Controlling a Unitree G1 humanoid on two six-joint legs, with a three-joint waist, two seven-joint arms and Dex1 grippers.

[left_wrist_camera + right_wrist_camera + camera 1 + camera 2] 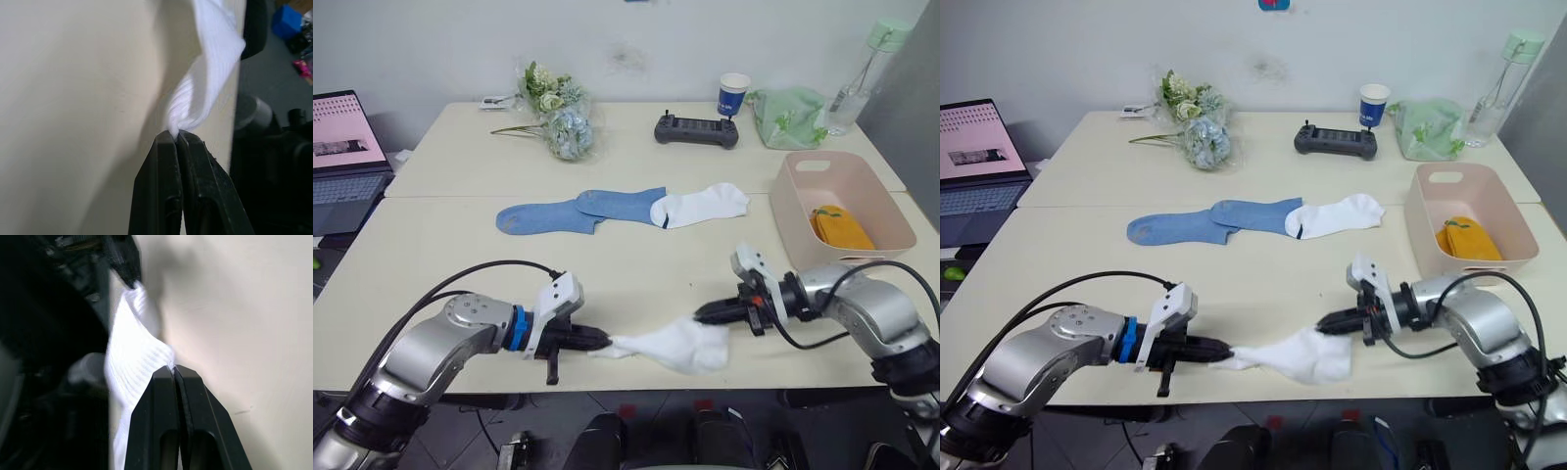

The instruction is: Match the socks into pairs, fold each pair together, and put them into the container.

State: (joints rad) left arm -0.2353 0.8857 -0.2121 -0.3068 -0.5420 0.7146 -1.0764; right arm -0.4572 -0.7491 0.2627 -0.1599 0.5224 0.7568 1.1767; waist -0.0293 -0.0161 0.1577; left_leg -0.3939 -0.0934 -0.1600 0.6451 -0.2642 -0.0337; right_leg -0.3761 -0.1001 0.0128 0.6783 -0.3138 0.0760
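Note:
A white sock (675, 348) lies stretched near the table's front edge. My left gripper (603, 342) is shut on its left end, seen pinched in the left wrist view (177, 133). My right gripper (699, 315) is shut on its right end, pinched in the right wrist view (172, 367). Farther back lie two light blue socks (558, 213) overlapping, with another white sock (700, 206) with dark trim touching their right end. The pale pink container (837, 209) stands at the right with a folded mustard-yellow pair (840, 227) inside.
At the back of the table are a bunch of flowers (556, 113), a black controller (696, 130), a blue-and-white paper cup (733, 95), a pale green cloth bag (789, 116) and a bottle (864, 73). A laptop (346, 157) sits at the left.

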